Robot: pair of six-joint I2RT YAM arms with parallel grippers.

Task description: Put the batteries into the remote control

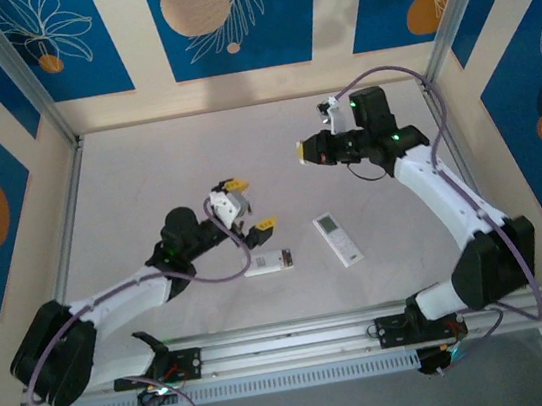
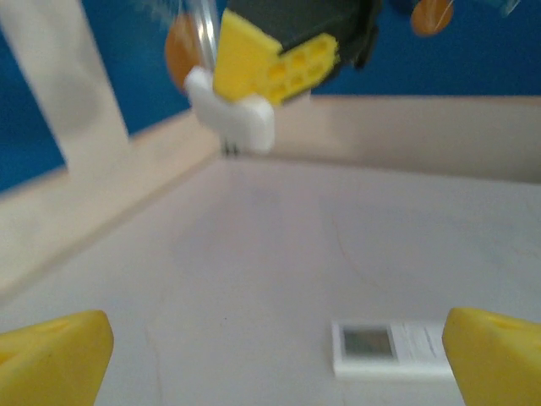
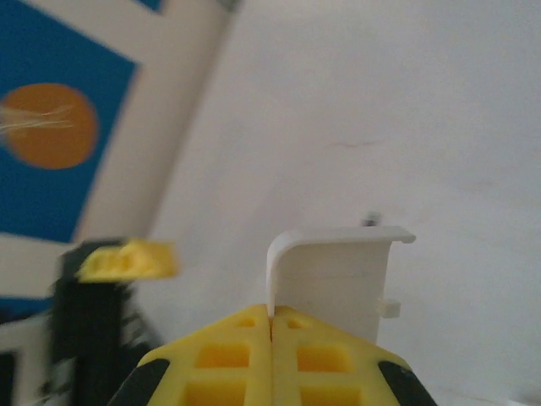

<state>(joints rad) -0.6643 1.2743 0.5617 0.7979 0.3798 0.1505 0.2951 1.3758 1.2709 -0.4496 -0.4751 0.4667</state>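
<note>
White-black arms (image 1: 446, 193); purple cables (image 1: 384, 69); yellow claw fingers (image 2: 55, 351)

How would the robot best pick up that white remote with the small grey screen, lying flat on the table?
Pinch the white remote with the small grey screen across its two long side edges, near the middle, coming straight down. It lies flat, long and narrow, so only its width would likely fit the open left tool hovering nearby.

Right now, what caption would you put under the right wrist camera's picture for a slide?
Right gripper shut on a curved white plastic piece, with the pale table beyond.
</note>
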